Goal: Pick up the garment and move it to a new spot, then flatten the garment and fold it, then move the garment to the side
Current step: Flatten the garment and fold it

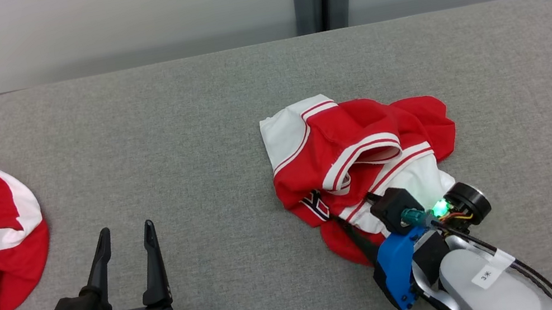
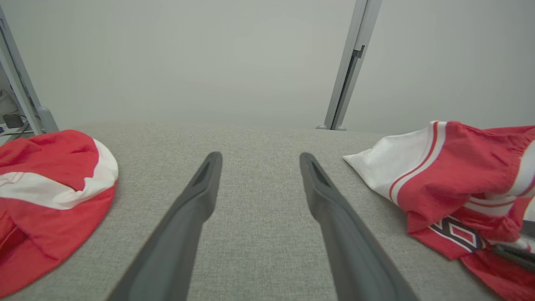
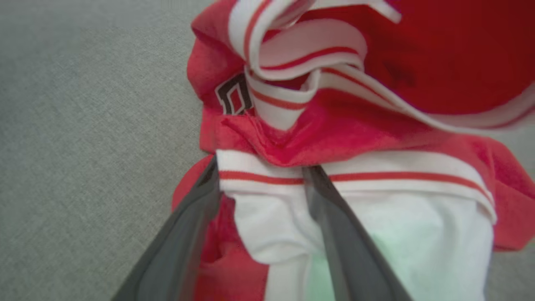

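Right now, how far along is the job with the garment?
Done: nothing that shows; the garment lies crumpled on the table. In hand: the right gripper has its open fingers on either side of a white fold, not yet closed. The left gripper rests open over bare table. Left: lift, move, flatten, fold, set aside.

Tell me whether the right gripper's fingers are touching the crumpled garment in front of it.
Touching. In the right wrist view both fingers of the right gripper lie against the garment, with a white fold bunched between them.
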### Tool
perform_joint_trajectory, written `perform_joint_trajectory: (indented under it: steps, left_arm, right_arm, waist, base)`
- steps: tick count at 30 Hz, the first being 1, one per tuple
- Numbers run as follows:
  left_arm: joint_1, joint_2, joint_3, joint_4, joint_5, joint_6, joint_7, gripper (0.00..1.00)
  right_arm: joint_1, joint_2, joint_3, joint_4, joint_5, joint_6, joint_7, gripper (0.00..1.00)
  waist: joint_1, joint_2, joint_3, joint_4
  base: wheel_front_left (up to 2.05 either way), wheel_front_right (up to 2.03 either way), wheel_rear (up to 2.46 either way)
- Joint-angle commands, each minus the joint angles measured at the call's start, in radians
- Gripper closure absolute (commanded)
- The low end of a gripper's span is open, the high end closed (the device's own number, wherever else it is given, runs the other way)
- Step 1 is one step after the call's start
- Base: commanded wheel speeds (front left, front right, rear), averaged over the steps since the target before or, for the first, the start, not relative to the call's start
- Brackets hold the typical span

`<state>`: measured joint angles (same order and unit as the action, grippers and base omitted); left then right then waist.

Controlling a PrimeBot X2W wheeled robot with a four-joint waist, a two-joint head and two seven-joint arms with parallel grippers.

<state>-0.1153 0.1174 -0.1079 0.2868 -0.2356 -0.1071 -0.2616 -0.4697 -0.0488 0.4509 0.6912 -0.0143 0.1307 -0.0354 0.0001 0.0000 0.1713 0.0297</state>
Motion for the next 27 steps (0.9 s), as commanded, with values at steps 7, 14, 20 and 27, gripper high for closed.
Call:
perform_joint_trajectory:
  steps: [7, 14, 20, 27]
  left_arm:
    - [0.006, -0.003, 0.013, 0.007, 0.009, -0.008, -0.005, 0.00]
    - [0.032, -0.006, 0.017, 0.002, 0.014, -0.014, -0.005, 0.00]
    - [0.035, -0.005, 0.021, -0.013, 0.019, -0.015, -0.005, 0.00]
    - [0.020, -0.010, 0.012, -0.021, 0.030, -0.018, -0.005, 0.00]
  right_arm:
    - [-0.041, -0.003, -0.025, -0.033, 0.126, 0.000, -0.068, 1.00]
    - [-0.073, -0.003, 0.012, -0.198, 0.276, 0.000, -0.032, 1.00]
    - [-0.196, -0.003, 0.037, -0.312, 0.473, 0.000, 0.051, 1.00]
    - [-0.460, -0.003, 0.028, -0.233, 0.761, 0.000, -0.005, 1.00]
  waist:
    - [-0.0001, 0.0000, -0.034, -0.010]
    - [-0.0001, 0.0000, -0.082, -0.042]
    - [-0.0001, 0.0000, -0.076, -0.055]
    - [-0.0001, 0.0000, -0.049, -0.045]
  base:
    - [0.00, 0.00, 0.00]
    - [0.00, 0.00, 0.00]
    - [0.00, 0.00, 0.00]
    - [0.00, 0.00, 0.00]
